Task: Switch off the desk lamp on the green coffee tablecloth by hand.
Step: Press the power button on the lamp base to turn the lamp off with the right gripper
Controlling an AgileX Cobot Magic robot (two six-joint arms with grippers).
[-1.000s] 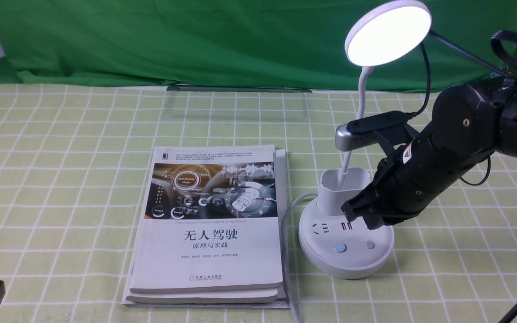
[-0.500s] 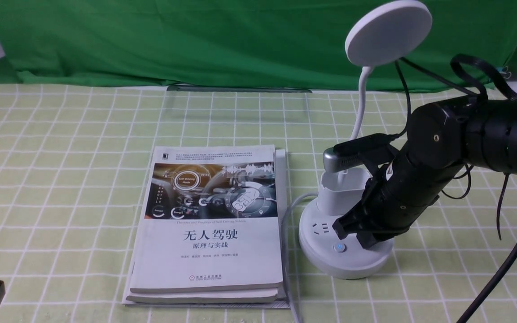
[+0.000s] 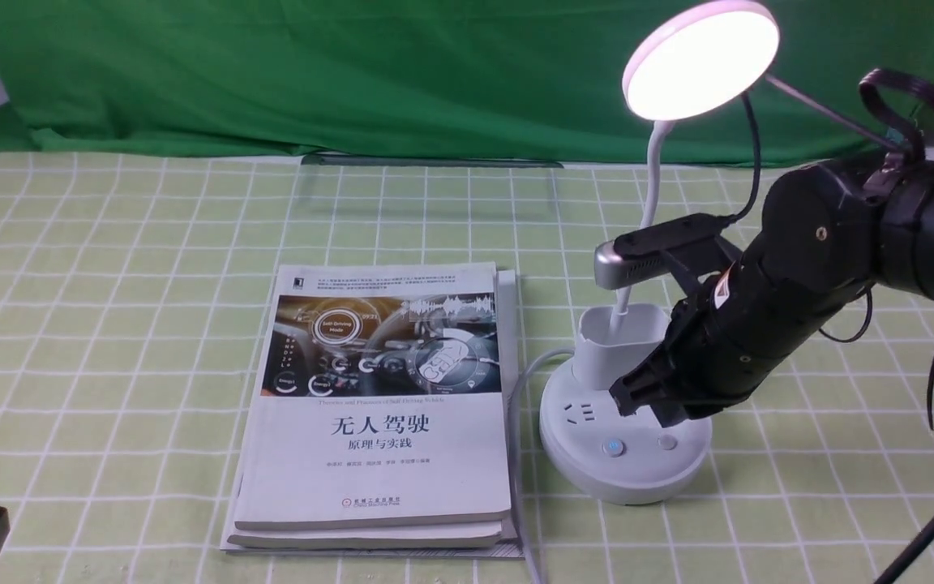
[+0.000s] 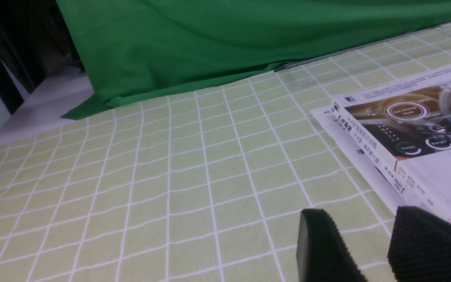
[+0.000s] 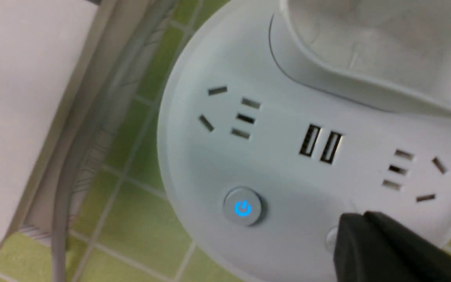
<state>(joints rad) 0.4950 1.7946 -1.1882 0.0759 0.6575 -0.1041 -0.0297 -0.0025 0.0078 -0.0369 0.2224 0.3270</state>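
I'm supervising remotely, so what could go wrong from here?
The round white lamp head is lit, and the right gripper hovers above the plain grey button, beside the blue-lit power button; a slipped press might hit the wrong one. The black arm crowds the white cup-like holder and could nudge the lamp.

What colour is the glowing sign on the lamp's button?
Blue, on the power button of the desk lamp, seen best in the right wrist view.
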